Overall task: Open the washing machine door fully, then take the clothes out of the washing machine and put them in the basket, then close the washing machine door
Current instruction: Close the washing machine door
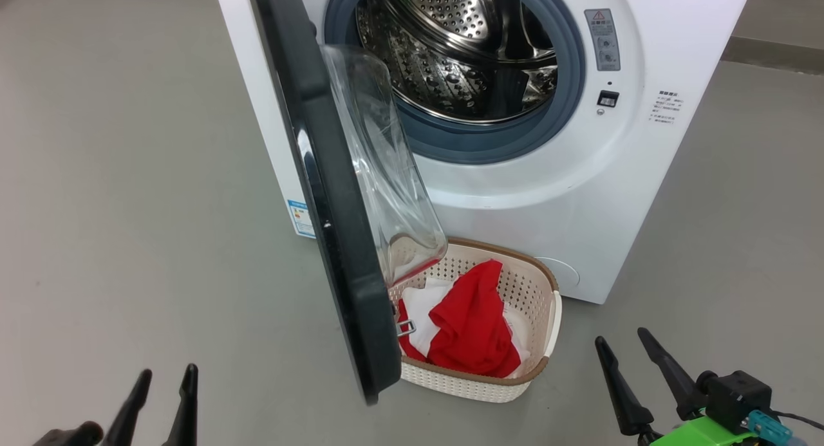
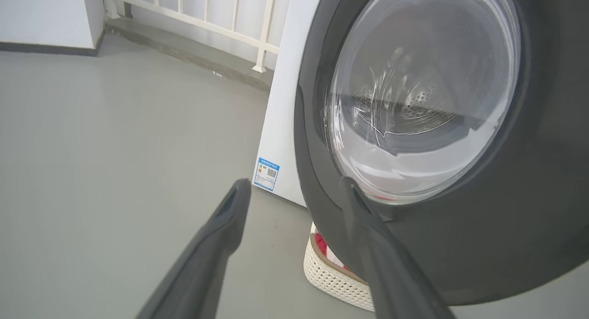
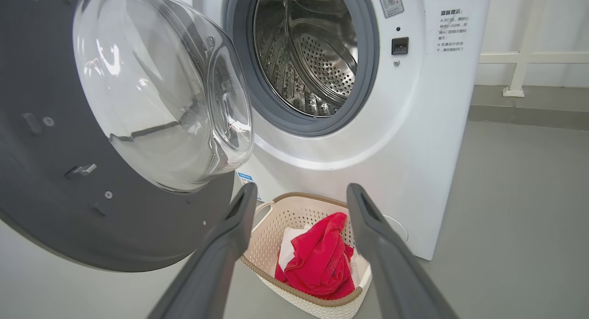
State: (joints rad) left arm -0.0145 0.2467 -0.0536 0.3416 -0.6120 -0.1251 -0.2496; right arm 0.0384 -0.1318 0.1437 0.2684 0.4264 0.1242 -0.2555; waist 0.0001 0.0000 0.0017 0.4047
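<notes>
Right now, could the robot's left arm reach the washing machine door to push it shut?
Probably yes: the open left gripper faces the outer side of the washing machine door, with only bare floor between them.

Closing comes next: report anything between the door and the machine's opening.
Nothing hangs in the washing machine's opening; the clothes lie in the basket. That basket stands on the floor under the washing machine door's swing; whether the door clears it is unclear.

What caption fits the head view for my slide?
Washer door open, drum looks empty, red clothes in the basket.
</notes>
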